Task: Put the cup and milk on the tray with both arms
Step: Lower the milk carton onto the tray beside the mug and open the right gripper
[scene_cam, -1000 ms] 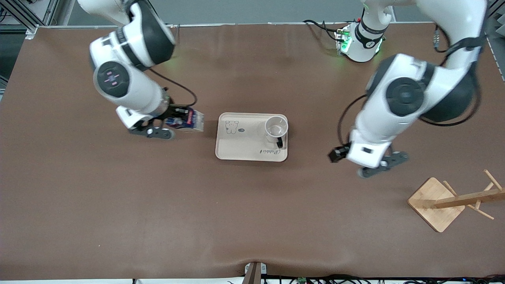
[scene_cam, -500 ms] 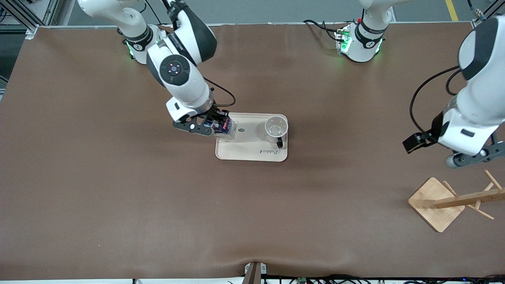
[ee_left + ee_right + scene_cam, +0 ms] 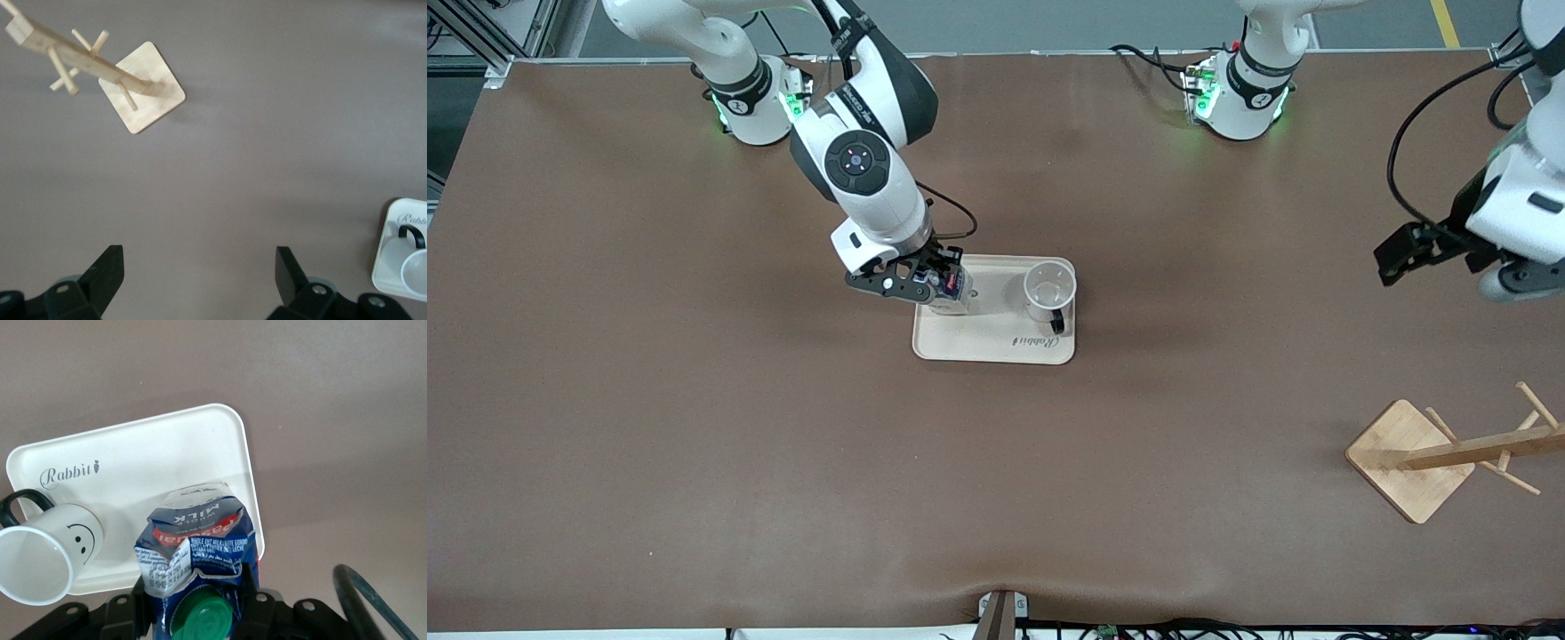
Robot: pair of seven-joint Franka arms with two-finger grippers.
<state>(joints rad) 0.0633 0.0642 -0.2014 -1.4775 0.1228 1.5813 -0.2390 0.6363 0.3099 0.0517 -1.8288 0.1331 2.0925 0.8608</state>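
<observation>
milk over the tray, cup already set down

the right gripper (image 3: 941, 286) has its jaws clenched on the milk (image 3: 197, 550), which hangs between them over the tray (image 3: 978, 342) at the end toward the right arm. the cup (image 3: 1048, 291) stands on the tray's other end, well clear of those jaws. in my judgement the step in hand is lowering the carton; next it must go down upright, then release. the left gripper (image 3: 193, 280) is drawing up and away with jaws released over bare brown desk (image 3: 694, 462), the wooden rack (image 3: 1436, 453) well apart.
</observation>
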